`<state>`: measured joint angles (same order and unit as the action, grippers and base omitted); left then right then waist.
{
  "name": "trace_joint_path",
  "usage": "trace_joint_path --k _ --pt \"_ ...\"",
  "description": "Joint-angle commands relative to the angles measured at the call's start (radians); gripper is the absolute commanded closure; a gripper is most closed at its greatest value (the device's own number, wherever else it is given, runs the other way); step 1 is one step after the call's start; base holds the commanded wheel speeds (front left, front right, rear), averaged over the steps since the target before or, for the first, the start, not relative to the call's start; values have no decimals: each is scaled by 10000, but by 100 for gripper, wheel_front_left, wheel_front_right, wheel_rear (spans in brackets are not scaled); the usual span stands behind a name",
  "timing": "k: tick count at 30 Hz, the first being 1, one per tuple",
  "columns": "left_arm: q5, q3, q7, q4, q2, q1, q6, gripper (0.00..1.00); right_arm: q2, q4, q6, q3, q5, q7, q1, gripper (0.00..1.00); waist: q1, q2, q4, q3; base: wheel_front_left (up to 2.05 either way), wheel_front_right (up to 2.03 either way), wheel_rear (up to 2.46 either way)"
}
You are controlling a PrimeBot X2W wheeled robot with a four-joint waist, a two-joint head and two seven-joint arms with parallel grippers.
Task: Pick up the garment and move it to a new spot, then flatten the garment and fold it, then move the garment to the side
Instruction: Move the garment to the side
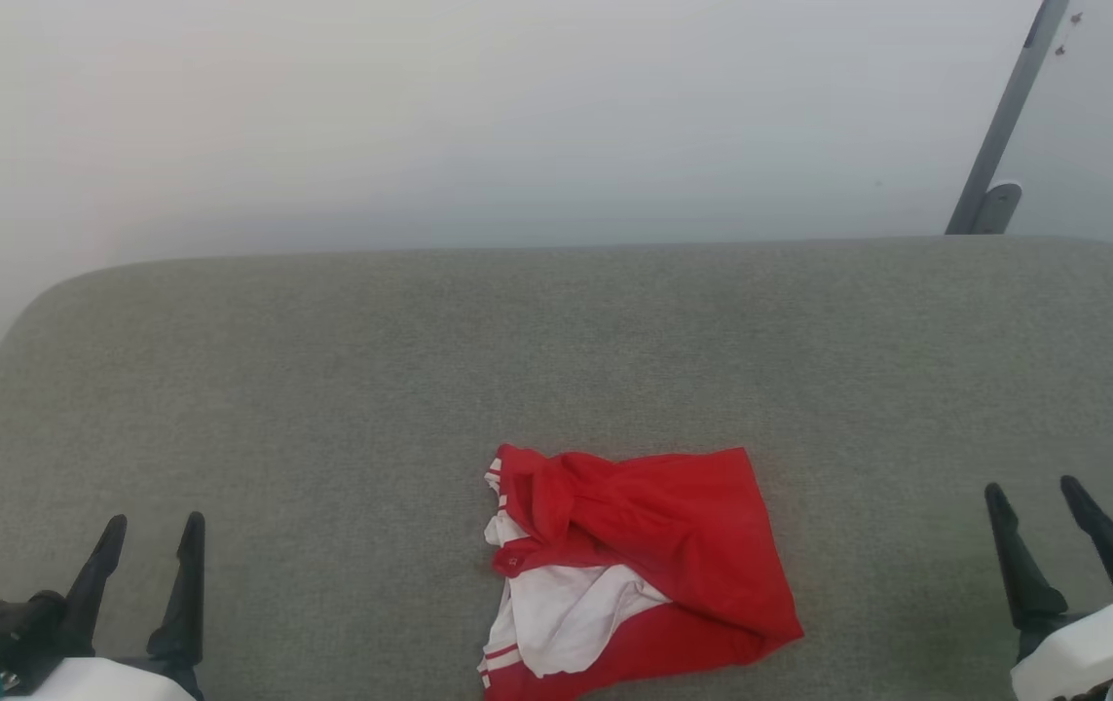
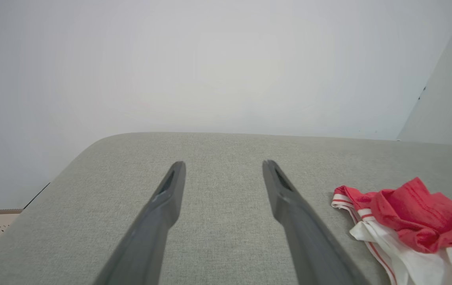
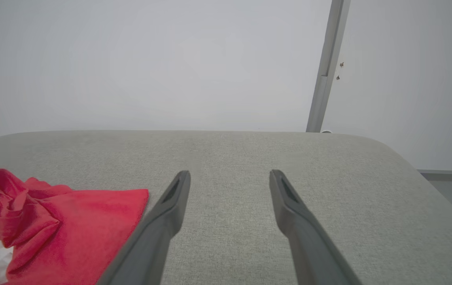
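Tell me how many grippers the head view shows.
2. The left gripper at lower left, the right gripper at lower right, both open, the garment between them.

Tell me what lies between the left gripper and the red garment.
Nothing but bare grey upholstery separates the left gripper from the garment, as the head view shows.

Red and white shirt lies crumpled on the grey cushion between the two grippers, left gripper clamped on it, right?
No: the left gripper is open and apart from the garment, as the head view shows. The garment does lie crumpled on the grey cushion between it and the right gripper.
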<state>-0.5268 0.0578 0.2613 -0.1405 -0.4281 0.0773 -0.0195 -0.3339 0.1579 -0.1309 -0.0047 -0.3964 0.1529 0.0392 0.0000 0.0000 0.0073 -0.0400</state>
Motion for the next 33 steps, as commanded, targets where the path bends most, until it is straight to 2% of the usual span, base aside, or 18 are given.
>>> trace_joint_path --k 1,16,25,33 --pt "147 -35 45 -28 37 32 -51 0 -16 -5 7 56 -27 -30 -41 0 0 0 53 14 0 0 0" --pt "242 296 18 -178 168 -202 -138 0 -137 389 7 1482 -596 -1404 -860 0 0 0 1129 252 0 0 0" --pt "355 606 20 -261 382 -615 -201 0 -268 1228 7 2055 -1532 -3370 -1583 0 0 0 1880 890 0 0 0" --pt "456 806 32 -461 586 -1013 -302 0 -462 1873 7 2444 -2026 -5249 -1996 0 0 0 2249 1311 0 0 0"
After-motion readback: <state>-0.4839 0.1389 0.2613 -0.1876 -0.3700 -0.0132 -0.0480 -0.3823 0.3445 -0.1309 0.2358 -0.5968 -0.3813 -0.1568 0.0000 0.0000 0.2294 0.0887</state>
